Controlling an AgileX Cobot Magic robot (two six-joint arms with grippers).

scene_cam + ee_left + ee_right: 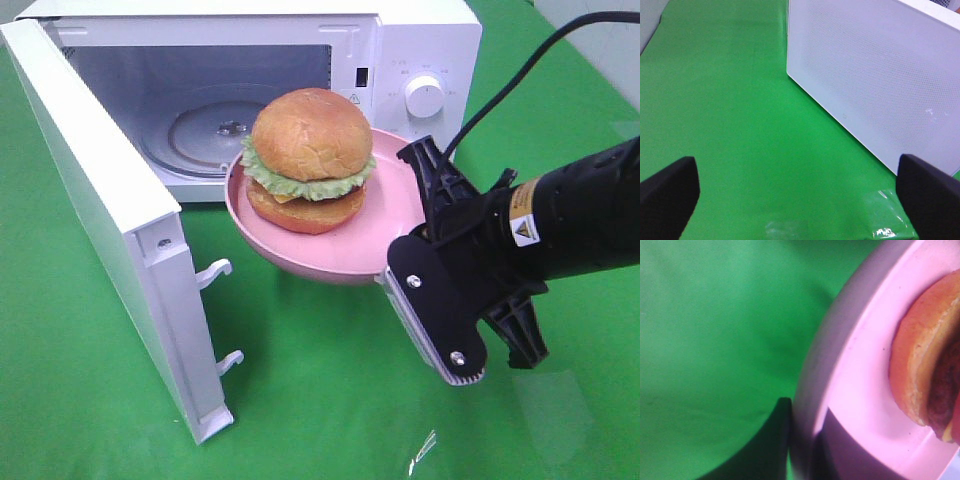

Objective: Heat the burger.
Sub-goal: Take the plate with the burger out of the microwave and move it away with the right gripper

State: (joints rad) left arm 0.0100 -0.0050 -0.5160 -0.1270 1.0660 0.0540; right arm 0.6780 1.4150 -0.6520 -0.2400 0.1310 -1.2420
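Green bench (330,390) below; right claw (405,262) pinches the plate (345,250) rim, burger (308,160) directly before the microwave (430,50) cavity; left claw (795,192) gapes empty.

From my seat the high camera gives me a bright, evenly lit picture: soft light from above, sharp focus throughout, and only faint shadows on the green worktop (330,400) under the pink plate (370,250) and beside the microwave door (100,200). A small white glint sits on the cloth near the front edge. My left wrist feed is softer, with a glossy patch of glare on the cloth and the pincer fingers (667,195) blurred dark at the corners. The right wrist feed is badly out of focus, too close to the plate rim (815,380); a dark shadow falls beneath it.
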